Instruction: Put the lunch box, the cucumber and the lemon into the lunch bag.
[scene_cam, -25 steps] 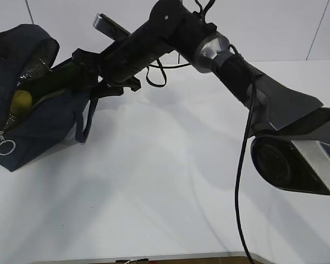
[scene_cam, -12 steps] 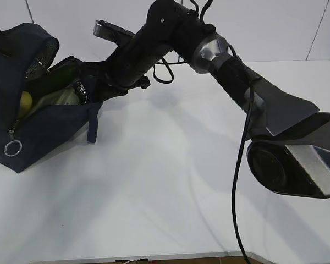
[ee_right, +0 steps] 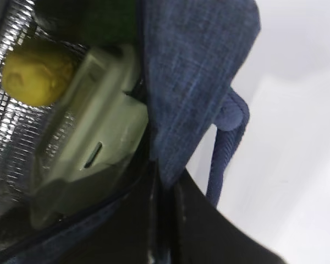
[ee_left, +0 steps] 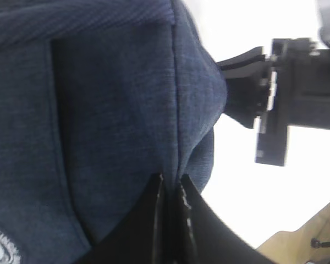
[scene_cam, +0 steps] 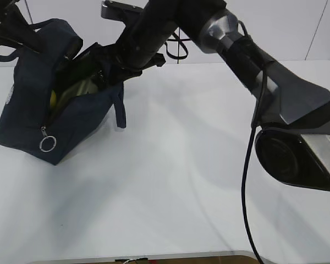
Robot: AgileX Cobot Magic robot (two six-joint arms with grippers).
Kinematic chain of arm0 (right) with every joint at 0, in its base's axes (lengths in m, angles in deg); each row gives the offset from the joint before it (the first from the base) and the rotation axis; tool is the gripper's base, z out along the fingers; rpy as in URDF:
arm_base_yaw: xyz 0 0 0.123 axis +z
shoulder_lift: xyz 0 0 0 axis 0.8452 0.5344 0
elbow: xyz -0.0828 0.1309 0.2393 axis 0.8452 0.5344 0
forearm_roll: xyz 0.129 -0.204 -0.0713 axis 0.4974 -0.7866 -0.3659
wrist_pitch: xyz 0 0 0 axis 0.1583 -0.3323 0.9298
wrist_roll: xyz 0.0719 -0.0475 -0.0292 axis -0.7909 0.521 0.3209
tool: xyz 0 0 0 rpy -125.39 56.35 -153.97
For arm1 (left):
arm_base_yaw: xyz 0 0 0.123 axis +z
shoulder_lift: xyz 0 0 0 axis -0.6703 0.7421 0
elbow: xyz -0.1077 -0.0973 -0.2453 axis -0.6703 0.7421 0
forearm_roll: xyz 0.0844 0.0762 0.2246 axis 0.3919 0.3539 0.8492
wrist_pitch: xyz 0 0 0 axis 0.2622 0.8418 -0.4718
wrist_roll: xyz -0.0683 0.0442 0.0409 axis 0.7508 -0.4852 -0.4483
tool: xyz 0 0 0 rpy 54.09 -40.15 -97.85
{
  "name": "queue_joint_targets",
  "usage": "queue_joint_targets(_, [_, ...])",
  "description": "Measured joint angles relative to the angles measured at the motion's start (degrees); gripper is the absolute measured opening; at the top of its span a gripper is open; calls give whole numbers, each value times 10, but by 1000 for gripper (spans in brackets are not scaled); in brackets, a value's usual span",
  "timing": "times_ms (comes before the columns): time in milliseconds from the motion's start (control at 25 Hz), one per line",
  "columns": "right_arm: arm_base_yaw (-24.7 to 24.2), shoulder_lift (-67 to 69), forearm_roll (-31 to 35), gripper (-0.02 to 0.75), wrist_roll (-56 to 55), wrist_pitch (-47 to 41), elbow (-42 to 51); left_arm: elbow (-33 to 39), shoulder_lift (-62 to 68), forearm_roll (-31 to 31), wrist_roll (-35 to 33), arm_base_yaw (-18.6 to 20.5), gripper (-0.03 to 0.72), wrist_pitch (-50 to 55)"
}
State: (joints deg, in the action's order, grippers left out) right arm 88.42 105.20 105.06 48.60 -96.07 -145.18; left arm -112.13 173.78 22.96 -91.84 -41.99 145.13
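Two robot arms held a boxy dark navy fabric lunch bag upright on a white table, its zip gaping and the silver ring pull hanging at the front corner; the right gripper was pinched tight on the cloth rim beside one looped handle, while the left gripper was clamped just as closely on a seam fold of the bag's opposite wall. Inside, against the silvery lining, lay the small clear lunch box with its pale sage-green clip lid, the small bright yellow lemon just beside it and, above them, a dark green shape judged to be the stubby glossy cucumber; all three items appeared already packed. The fabric looked soft and slack, likely to sag and fold under its load; the rim seams and handles seemed the soundest holds, the loaded bag probably bottom-heavy and prone to tip or slip from so thin a pinch.
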Motion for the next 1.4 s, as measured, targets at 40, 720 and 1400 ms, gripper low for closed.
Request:
queue_joint_targets(40, [0, -7, -8, 15, 0, -1, 0, 0, 0, -4, 1, 0, -13, 0])
queue_joint_targets(720, [25, -81, -126, 13, 28, -16, 0, 0, 0, -101, 1, -1, -13, -2])
queue_joint_targets(1400, [25, -298, -256, 13, 72, -12, 321, 0, 0, -165, -8, -66, -13, -3])
